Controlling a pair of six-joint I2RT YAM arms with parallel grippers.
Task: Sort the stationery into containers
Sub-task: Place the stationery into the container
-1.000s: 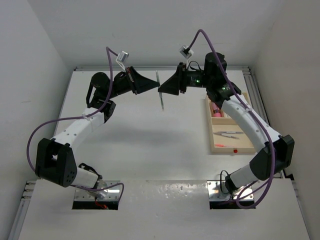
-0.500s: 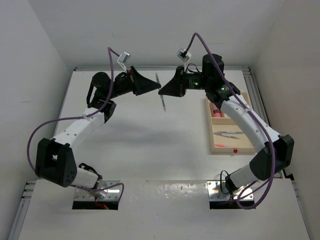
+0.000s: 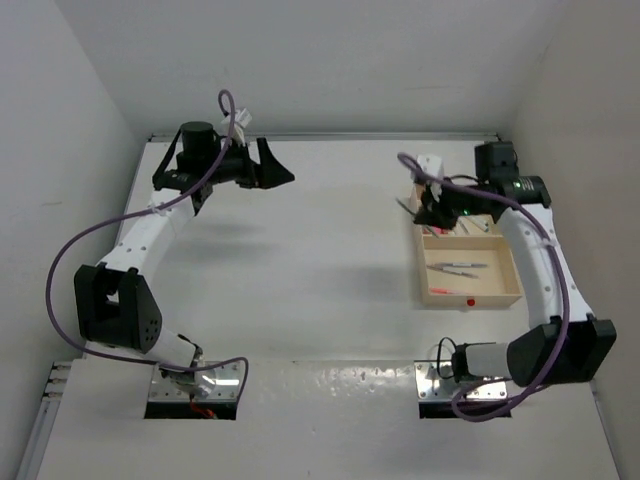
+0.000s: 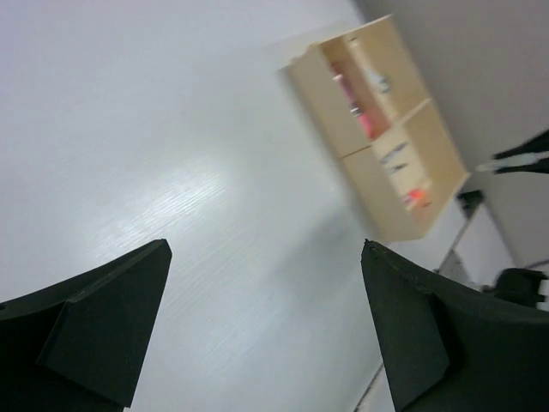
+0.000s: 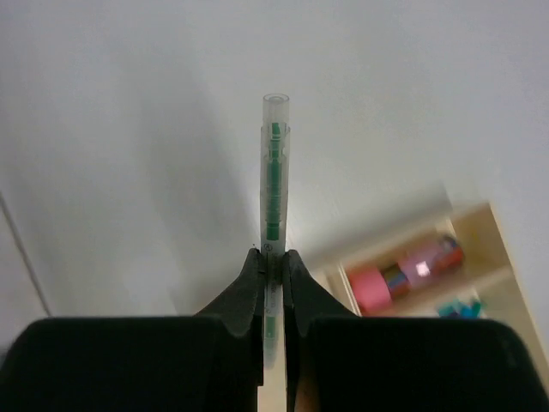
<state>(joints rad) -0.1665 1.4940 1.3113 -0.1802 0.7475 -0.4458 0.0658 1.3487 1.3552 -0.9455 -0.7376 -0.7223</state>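
Observation:
My right gripper (image 5: 274, 253) is shut on a thin clear pen with a green core (image 5: 274, 163), which sticks straight out past the fingertips. In the top view this gripper (image 3: 425, 207) hangs over the far end of the pale wooden tray (image 3: 421, 265). Three pens (image 3: 455, 267) lie in the tray's larger section. A pink block (image 5: 371, 287) sits in a small section. My left gripper (image 3: 272, 172) is a little left of mid-table, open and with nothing between its fingers (image 4: 103, 330). The left wrist view shows the tray (image 4: 377, 210) far off.
A small red dot (image 3: 471, 301) marks the tray's near rim. Purple cables (image 3: 80, 255) loop from both arms. White walls close in the table at the back and sides. Metal base plates (image 3: 195, 385) sit at the near edge.
Both grippers were at the pen above mid-table. The left one opened and drew back to the left. The right one closed on the pen and swung it right, over the tray.

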